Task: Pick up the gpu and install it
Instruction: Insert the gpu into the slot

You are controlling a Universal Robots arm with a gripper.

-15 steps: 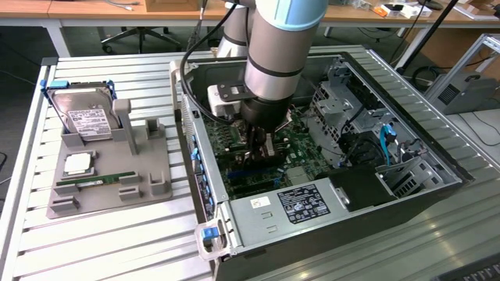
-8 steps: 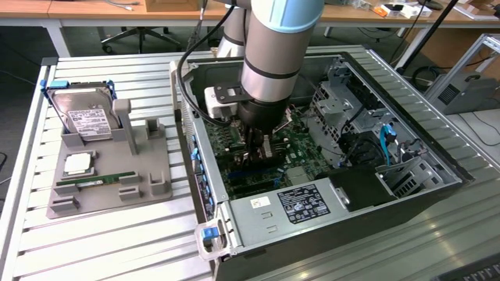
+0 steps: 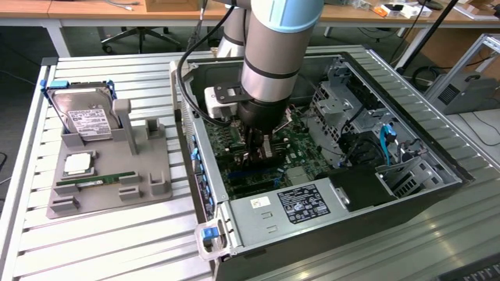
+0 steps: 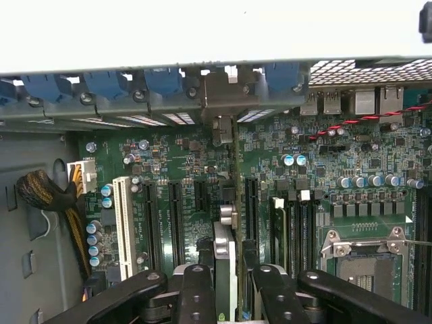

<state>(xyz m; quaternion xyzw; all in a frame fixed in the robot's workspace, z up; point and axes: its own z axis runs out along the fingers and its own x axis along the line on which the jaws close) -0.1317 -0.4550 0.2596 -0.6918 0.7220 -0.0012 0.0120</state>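
Observation:
My gripper (image 3: 259, 151) reaches down into the open computer case (image 3: 205, 158), just above the green motherboard (image 3: 293, 146). It is shut on the gpu (image 3: 269, 146), a thin card held upright on its edge. In the wrist view the gpu (image 4: 225, 246) appears edge-on between the two black fingers (image 4: 196, 290) of the gripper (image 4: 227, 283). Its far end reaches toward the rear slot openings of the case (image 4: 219, 128). The card stands among the long black expansion slots (image 4: 250, 202); whether it is seated in one I cannot tell.
A grey holder (image 3: 109, 199) at the exterior view's left carries a hard drive (image 3: 84, 117), a chip (image 3: 78, 164) and a green memory stick (image 3: 98, 180). Inside the case are a power supply (image 3: 301, 205), drive cages (image 3: 343, 105), a white slot (image 4: 123, 223), a cable bundle (image 4: 47, 196) and the processor socket (image 4: 364, 260).

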